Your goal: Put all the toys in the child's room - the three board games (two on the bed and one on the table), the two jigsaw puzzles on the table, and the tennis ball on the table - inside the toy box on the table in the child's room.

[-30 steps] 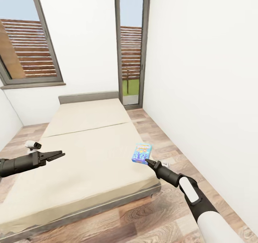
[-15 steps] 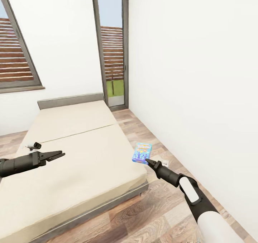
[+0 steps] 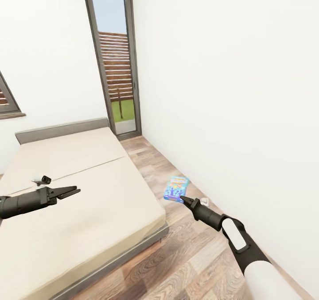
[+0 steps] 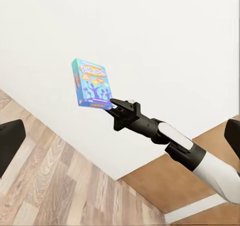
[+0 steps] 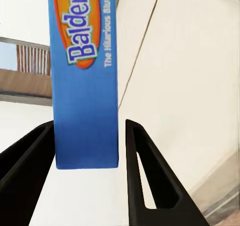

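The right gripper (image 3: 182,198) pinches a blue board game (image 3: 176,189) above the wood floor (image 3: 186,255), between the bed (image 3: 88,194) at left and the white wall (image 3: 230,92). The left gripper (image 3: 73,190) hovers over the mattress, fingers wide open.

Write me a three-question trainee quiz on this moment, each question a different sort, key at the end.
1. True or false: the right end effector is shut on the blue board game.
2. In the head view, what lies under the left end effector?
A. the bed
B. a toy box
C. a chair
3. Fill in: in the head view, the blue board game shows over the wood-plank ____, beside the bed.

Key:
1. True; the right wrist view shows the box between its fingers.
2. A
3. floor
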{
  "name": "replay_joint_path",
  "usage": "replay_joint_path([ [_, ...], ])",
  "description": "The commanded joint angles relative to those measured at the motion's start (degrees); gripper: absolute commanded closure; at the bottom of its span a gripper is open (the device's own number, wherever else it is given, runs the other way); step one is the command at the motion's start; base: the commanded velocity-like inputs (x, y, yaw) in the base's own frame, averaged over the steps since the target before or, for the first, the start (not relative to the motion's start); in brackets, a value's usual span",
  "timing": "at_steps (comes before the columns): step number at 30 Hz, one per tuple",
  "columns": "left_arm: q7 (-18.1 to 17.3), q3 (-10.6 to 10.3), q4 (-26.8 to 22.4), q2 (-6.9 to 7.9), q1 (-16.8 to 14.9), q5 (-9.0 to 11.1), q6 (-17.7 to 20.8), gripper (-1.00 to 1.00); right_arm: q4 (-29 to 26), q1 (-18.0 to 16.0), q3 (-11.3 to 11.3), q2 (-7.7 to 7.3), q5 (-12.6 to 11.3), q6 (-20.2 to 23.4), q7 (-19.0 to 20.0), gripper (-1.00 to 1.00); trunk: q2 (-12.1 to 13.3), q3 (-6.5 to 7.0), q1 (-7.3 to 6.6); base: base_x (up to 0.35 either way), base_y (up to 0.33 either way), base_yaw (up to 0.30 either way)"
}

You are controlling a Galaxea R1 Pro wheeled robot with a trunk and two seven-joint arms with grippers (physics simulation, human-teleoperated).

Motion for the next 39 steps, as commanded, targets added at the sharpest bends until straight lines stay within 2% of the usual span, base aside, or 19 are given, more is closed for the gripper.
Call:
replay_joint_path([
  [1,-0.2,0.0,0.0,0.04,0.0,0.0,0.6,-1.00,0.0,-0.1,-0.2,0.03,-0.4,0.5,0.1,1.00,0.4,0.13,-0.23,0.000,0.000,-0.280],
  [21,-0.2,0.1,0.2,0.05,-0.2,-0.1,0.6,-1.00,0.1,-0.1,-0.3,0.01,-0.4,0.5,0.1,1.00,8.4,3.72,-4.62,-0.018,0.006,-0.281],
  [39,-0.2,0.1,0.3,0.74,-0.2,-0.1,0.6,-1.00,0.1,-0.1,-0.3,0.04,-0.4,0.5,0.1,1.00,15.6,7.00,-8.57,-0.031,0.013,-0.281],
])
